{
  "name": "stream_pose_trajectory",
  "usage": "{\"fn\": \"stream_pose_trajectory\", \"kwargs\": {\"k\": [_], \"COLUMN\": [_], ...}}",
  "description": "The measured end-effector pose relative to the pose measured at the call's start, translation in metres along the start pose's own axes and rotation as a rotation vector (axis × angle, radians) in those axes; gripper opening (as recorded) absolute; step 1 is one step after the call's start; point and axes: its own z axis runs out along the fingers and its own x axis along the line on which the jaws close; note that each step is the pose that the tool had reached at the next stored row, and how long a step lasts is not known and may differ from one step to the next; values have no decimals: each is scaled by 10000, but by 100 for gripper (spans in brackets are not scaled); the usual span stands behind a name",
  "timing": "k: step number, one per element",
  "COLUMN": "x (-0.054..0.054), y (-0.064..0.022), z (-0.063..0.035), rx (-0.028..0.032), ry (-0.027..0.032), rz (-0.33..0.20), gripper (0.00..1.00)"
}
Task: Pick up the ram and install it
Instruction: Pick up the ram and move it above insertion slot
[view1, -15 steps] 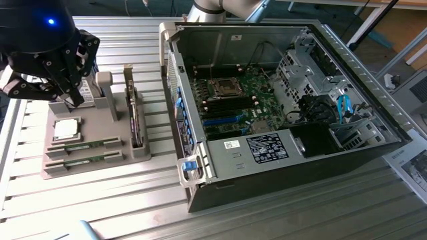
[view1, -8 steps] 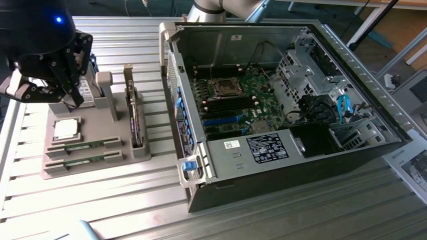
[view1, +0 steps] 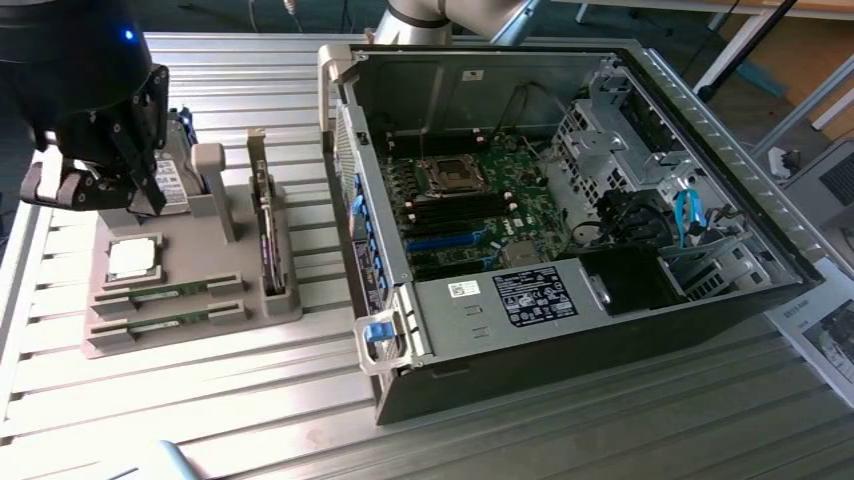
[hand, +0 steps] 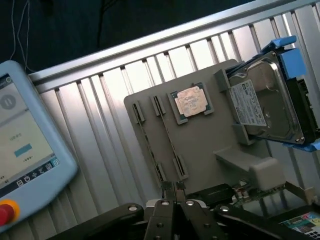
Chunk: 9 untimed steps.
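Observation:
Two ram sticks lie in slots of the grey holder (view1: 200, 335) at the exterior view's left: one ram stick (view1: 171, 293) and a second ram stick (view1: 167, 322) just in front of it. In the wrist view they show edge-on as thin strips, ram (hand: 169, 135) and ram (hand: 147, 145). My gripper (view1: 134, 195) hangs above the holder's far end, apart from both sticks. Its fingers (hand: 170, 192) are pressed together with nothing between them. The open computer case (view1: 561, 200) lies at the exterior view's right, its motherboard (view1: 467, 200) exposed.
On the holder also sit a silver processor chip (view1: 134, 258), an upright expansion card (view1: 274, 240) and a hard drive (hand: 265, 100) in a blue frame. A teach pendant (hand: 25, 150) lies beside the holder on the ribbed metal table (view1: 200, 420).

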Motion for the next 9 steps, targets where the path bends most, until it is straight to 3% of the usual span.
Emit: {"fn": "stream_pose_trajectory", "kwargs": {"k": [4,9], "x": [0,1], "y": [0,-1], "z": [8,25], "rx": [-23,-70], "ry": [10,30], "rz": [-839,-2605], "gripper": [10,10]}}
